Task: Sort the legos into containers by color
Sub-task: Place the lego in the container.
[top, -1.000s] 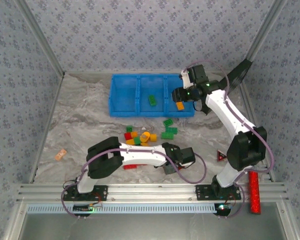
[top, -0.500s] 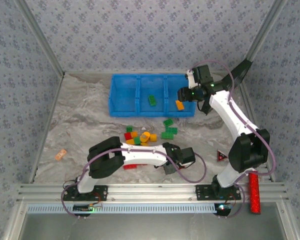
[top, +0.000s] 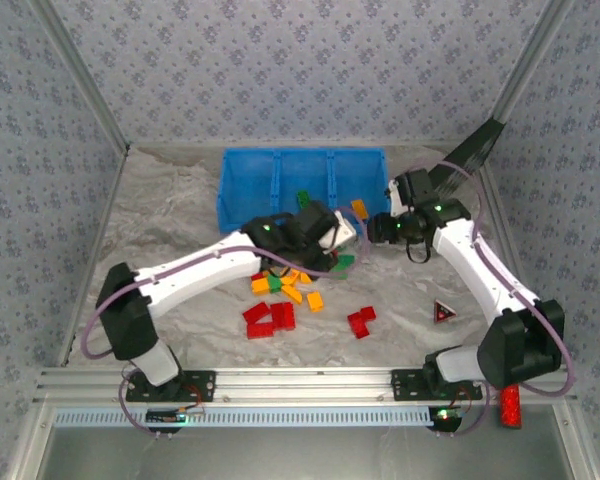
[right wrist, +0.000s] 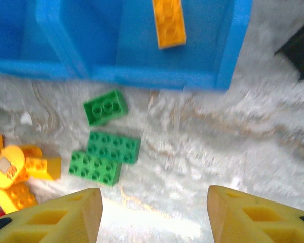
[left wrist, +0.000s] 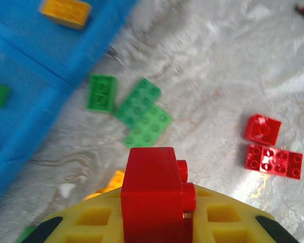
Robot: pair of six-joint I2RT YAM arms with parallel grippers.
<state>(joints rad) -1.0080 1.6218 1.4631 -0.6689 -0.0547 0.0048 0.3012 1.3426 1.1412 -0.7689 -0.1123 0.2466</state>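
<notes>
One red brick [left wrist: 153, 190] is now pinched in my left tool [top: 332, 235] beside the tray [top: 248, 190]; my right tool [right wrist: 153, 205], spread, has binned its orange brick [right wrist: 168, 23]

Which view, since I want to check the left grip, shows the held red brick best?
Left wrist: the red brick sits close up, clamped between the yellow fingers. From the top, the left gripper hides it. The right wrist camera faces loose green bricks instead.

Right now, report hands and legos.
Left hand shut on red lego. Right hand open, empty. Tray: orange lego, green lego inside. More legos loose on table.
</notes>
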